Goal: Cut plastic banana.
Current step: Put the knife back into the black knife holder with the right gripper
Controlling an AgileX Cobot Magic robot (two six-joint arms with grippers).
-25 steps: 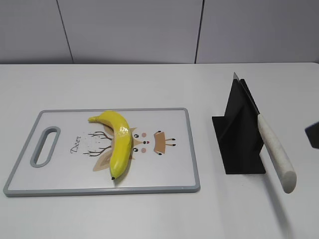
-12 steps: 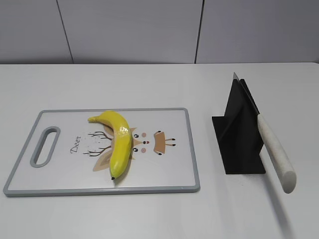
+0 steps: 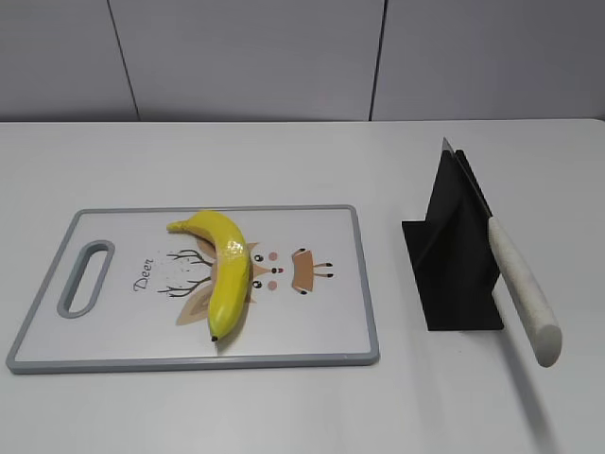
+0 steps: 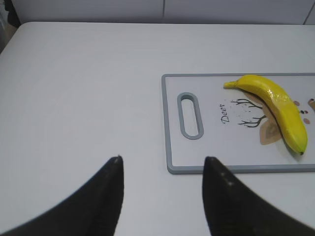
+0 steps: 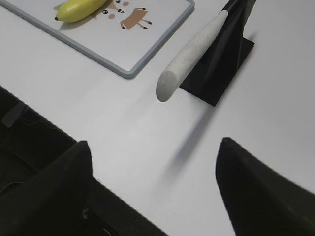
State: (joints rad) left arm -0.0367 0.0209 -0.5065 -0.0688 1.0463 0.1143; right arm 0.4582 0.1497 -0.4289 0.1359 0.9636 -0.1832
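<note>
The yellow plastic banana (image 3: 225, 270) lies whole on the white cutting board (image 3: 321, 326), curved, one dark tip toward the front. It also shows in the left wrist view (image 4: 275, 105) and the right wrist view (image 5: 81, 9). A knife with a pale speckled handle (image 3: 522, 288) rests in a black stand (image 3: 452, 260), handle toward the front; the handle shows in the right wrist view (image 5: 189, 56). My left gripper (image 4: 162, 162) is open and empty over bare table, left of the board. My right gripper (image 5: 155, 147) is open and empty near the table's front edge, short of the handle. Neither gripper shows in the exterior view.
The board (image 4: 170, 123) has a grey rim and a slot handle (image 4: 190, 115) at its left end. The white table's front edge (image 5: 44, 115) runs under my right gripper. A grey panelled wall (image 3: 302, 57) stands behind the table.
A dark part of the right arm at the right edge of the exterior view one second ago has gone out of view. Banana, board and knife have not moved.
</note>
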